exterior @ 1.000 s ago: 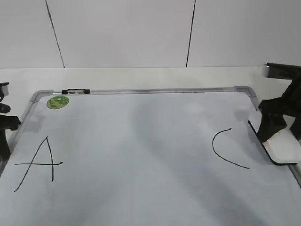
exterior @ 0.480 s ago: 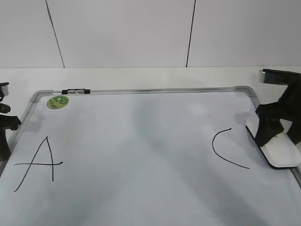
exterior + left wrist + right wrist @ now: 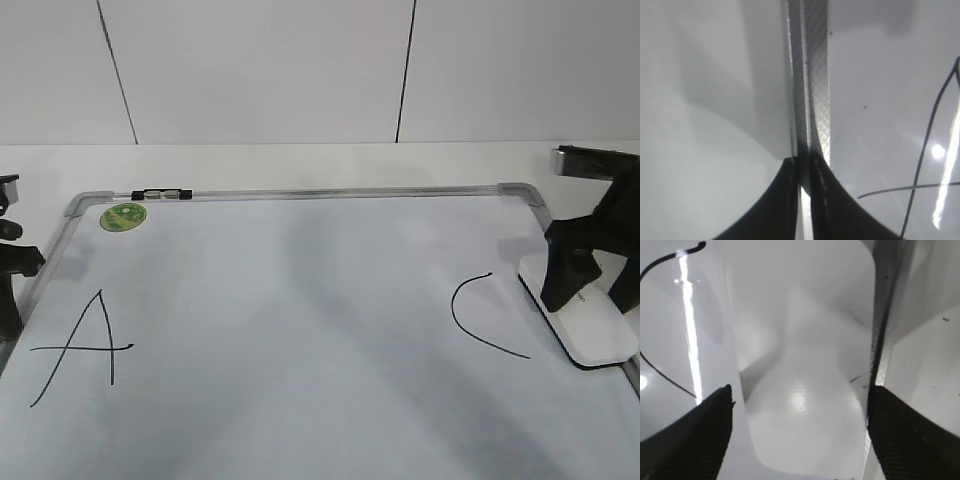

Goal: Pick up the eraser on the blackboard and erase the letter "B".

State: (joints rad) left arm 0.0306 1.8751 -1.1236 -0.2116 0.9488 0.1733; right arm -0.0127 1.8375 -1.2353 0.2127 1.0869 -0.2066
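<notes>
- 2 black handwritten letters show on the large white dry-erase blackboard with a grey metal frame point(image 3: 300, 192): an "A" point(image 3: 85, 345) at the left and a "C" point(image 3: 480, 312) at the right; no letter "B" is visible between them.
- White rounded-rectangular plastic eraser point(image 3: 585, 325) lies flat on the board's right edge, just beside the "C".
- Right black end effector point(image 3: 590, 290) straddles the eraser, fingers point(image 3: 700, 437) spread apart on either side of it.
- Left black end effector point(image 3: 804, 192) sits over the board's left frame, fingers nearly together.
- Round green sticker point(image 3: 124, 216) sits in the far left corner, near a small black-and-silver marker point(image 3: 160, 193) on the top frame.
- White table point(image 3: 300, 165) carries the board.
</notes>
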